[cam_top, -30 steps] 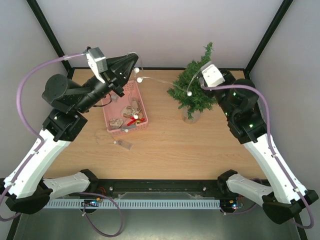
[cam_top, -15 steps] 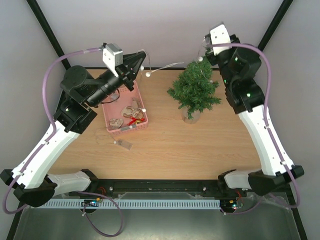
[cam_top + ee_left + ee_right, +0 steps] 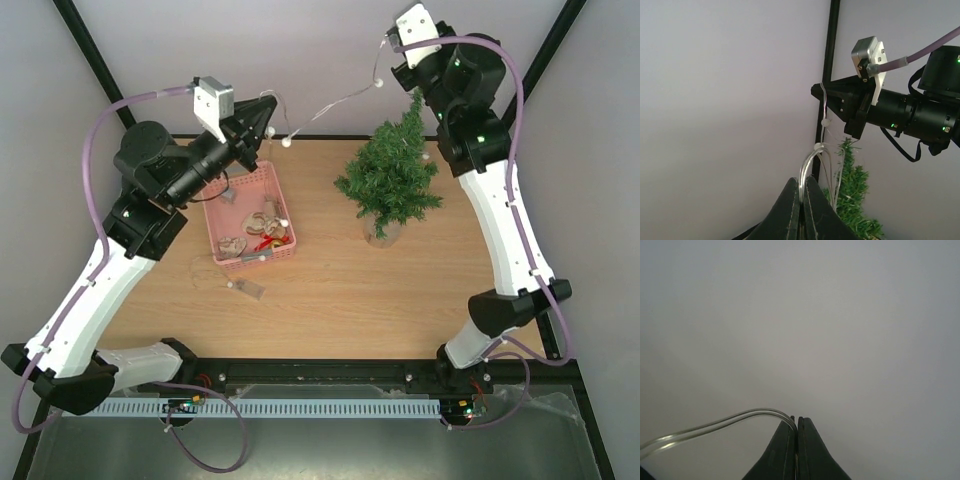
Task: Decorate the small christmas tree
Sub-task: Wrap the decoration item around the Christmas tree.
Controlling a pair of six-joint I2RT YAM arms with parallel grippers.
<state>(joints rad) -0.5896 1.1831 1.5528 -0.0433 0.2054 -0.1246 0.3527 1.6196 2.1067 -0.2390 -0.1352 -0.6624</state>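
Small christmas tree, a miniature dark-green conifer with bushy needle branches and a pale pot base, stands upright on the light wooden table, towards the far right part of it.

Both pincers are up in the air and pinched tight on a clear thin wire garland strung with small white beads. The left gripper, black and wedge-shaped, hangs above the far end of the pink plastic basket. Its fingers are closed, with several loops of the garland caught between them. The right gripper is held high, above and just behind the tree's pointed top, and its fingers are closed on the other end of the wire. Between the two the garland sags a little, well clear of the branches.

The basket sits left of the tree and holds a few brown and red ornaments. A small pale tag-like piece lies on the wood just in front of it; I cannot tell what it is. Pale grey walls and black corner posts close in the space.
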